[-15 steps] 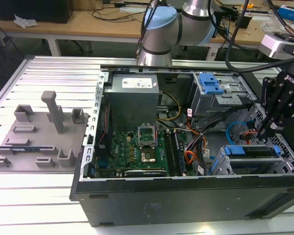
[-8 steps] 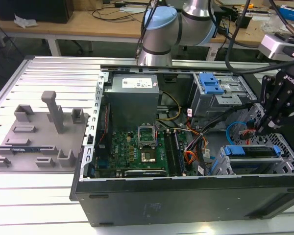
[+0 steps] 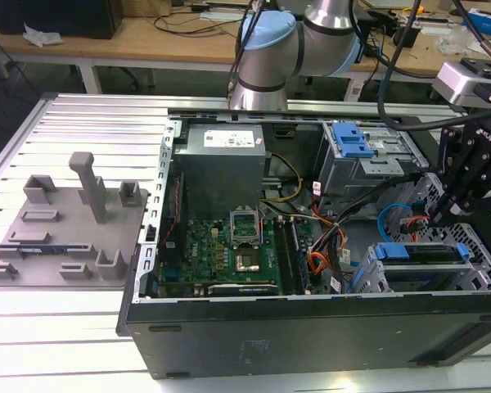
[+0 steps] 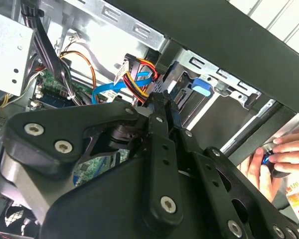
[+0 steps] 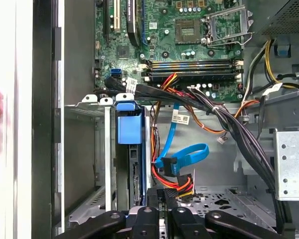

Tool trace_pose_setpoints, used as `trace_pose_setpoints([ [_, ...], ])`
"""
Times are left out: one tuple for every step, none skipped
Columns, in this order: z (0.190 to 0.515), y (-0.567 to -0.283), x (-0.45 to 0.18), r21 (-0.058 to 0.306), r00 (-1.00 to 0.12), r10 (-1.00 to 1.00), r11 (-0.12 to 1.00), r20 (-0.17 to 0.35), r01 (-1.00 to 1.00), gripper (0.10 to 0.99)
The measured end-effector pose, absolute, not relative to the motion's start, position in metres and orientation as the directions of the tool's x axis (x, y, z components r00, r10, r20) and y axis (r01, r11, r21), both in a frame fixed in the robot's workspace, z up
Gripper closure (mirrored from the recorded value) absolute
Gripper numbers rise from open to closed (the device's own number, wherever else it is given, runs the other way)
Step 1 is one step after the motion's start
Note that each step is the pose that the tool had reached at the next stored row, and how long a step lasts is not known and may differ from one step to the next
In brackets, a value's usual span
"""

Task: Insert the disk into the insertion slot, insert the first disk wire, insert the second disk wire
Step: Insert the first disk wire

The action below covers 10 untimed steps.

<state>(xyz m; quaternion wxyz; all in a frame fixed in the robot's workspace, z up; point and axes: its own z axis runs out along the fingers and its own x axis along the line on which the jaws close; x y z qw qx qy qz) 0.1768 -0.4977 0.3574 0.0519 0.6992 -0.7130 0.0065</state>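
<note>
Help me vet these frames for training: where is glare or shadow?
Exterior view: the table glares pale while the case front sits dark. Second wrist view: the chassis metal blows out white. First wrist view: the motherboard is evenly lit.

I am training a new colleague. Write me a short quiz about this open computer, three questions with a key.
1. True or false: the disk sits in the slot.
2. What is nearest the gripper? A a fan; B the red-yellow wire bundle; C the processor socket.
3. Fill in: the looped flat cable is ___ in colour.
Key: 1 true; 2 B; 3 blue.
</note>
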Motion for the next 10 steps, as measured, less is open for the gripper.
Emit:
trace_pose_setpoints([
  [0.3574, -0.4978, 0.1768, 0.063, -0.017, -0.996, 0.022, 0.083, -0.998, 0.922],
  [0.3575, -0.4978, 0.1768, 0.064, -0.017, -0.996, 0.022, 0.084, -0.998, 0.922],
  [0.3575, -0.4979, 0.1768, 0.064, -0.017, -0.996, 0.022, 0.085, -0.998, 0.922],
  [0.3575, -0.4979, 0.1767, 0.065, -0.017, -0.996, 0.023, 0.085, -0.998, 0.922],
  [0.3575, -0.4980, 0.1767, 0.066, -0.017, -0.996, 0.023, 0.086, -0.998, 0.922],
  [0.3572, -0.4981, 0.1768, 0.067, -0.017, -0.996, 0.022, 0.086, -0.998, 0.922],
  [0.3573, -0.4986, 0.1768, 0.067, -0.017, -0.996, 0.023, 0.087, -0.997, 0.922],
  [0.3572, -0.4991, 0.1770, 0.067, -0.018, -0.996, 0.023, 0.087, -0.997, 0.922],
  [0.3571, -0.4993, 0.1772, 0.067, -0.019, -0.996, 0.025, 0.087, -0.997, 0.922],
  [0.3570, -0.4994, 0.1773, 0.067, -0.021, -0.996, 0.027, 0.087, -0.997, 0.922],
])
